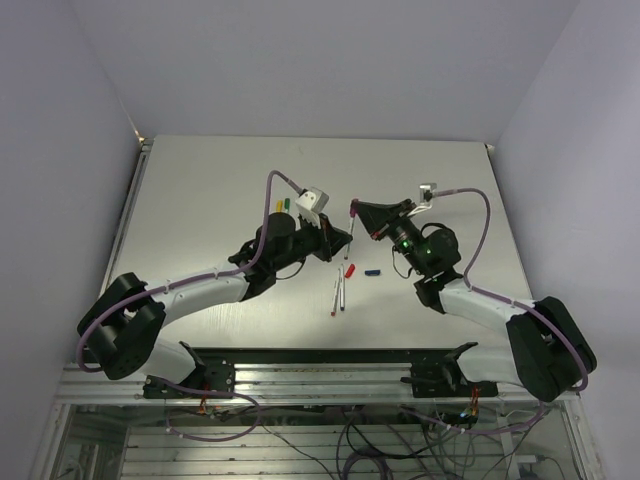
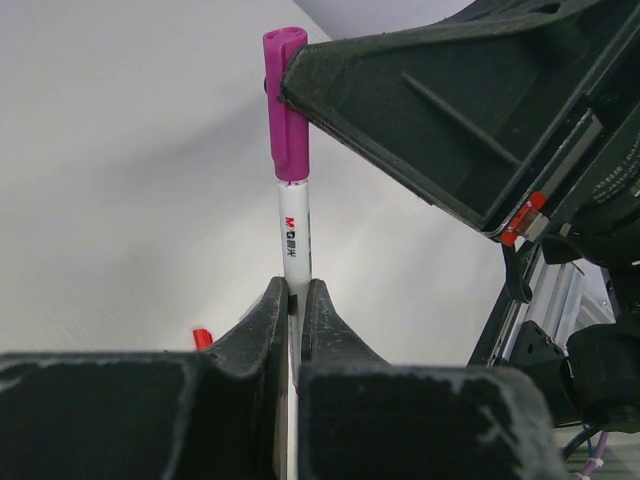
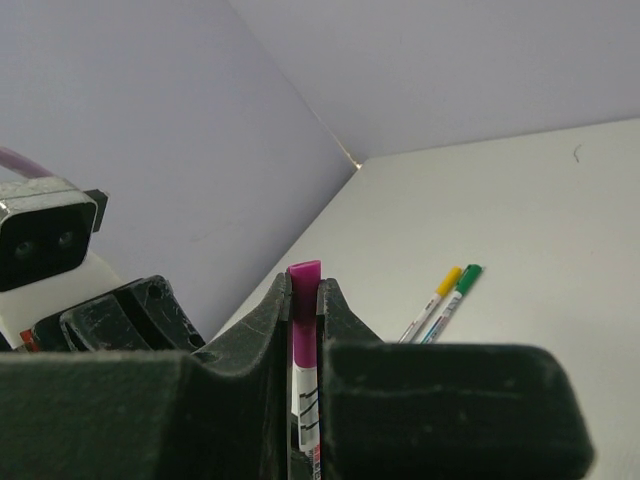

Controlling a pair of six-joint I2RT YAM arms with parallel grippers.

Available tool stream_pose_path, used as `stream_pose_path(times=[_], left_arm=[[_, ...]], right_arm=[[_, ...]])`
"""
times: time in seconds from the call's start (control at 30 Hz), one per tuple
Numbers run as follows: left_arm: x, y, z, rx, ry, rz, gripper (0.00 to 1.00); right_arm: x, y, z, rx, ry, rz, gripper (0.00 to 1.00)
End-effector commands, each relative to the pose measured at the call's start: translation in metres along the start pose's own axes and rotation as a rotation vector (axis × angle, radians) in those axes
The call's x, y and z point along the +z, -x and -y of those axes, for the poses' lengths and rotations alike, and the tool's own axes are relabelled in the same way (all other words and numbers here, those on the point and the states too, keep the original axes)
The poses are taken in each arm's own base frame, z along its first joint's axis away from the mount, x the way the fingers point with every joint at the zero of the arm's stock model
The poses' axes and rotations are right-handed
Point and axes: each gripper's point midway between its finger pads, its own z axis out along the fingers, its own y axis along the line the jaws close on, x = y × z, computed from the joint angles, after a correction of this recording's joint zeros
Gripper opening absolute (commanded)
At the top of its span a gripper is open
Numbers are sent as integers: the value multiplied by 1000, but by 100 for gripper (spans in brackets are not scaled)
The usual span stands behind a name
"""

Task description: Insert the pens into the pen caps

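Note:
A white pen (image 2: 294, 235) with the purple cap (image 2: 285, 105) on its tip is held in the air between both grippers. My left gripper (image 2: 295, 292) is shut on the pen's barrel. My right gripper (image 3: 304, 290) is shut on the purple cap (image 3: 304, 300). In the top view they meet above the table's middle, left gripper (image 1: 344, 242), right gripper (image 1: 355, 212). Two uncapped pens (image 1: 339, 292) lie side by side on the table nearer me. A red cap (image 1: 349, 269) and a blue cap (image 1: 373, 271) lie beside them. A yellow-capped pen (image 3: 432, 304) and a green-capped pen (image 3: 455, 290) lie together.
The yellow and green capped pens also show in the top view (image 1: 283, 204), to the left of the left wrist camera housing (image 1: 313, 201). The red cap shows in the left wrist view (image 2: 203, 337). The table's back edge (image 1: 320, 138) meets the wall.

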Motion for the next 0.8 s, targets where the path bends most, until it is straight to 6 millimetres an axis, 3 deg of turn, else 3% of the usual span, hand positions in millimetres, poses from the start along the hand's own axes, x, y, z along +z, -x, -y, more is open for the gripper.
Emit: stream_pose_path(times=[0.0, 0.17, 0.33, 0.77], left_arm=[[-3, 66, 15, 18, -21, 228, 7], [-15, 85, 6, -4, 19, 316, 7], [-26, 94, -10, -26, 67, 364, 7], [-42, 113, -26, -23, 125, 434, 7]], right_arm=[[-11, -59, 0, -4, 1, -235, 0], [-13, -75, -1, -28, -9, -285, 0], [-14, -91, 1, -46, -27, -332, 0], [-16, -136, 6, -81, -58, -457, 0]])
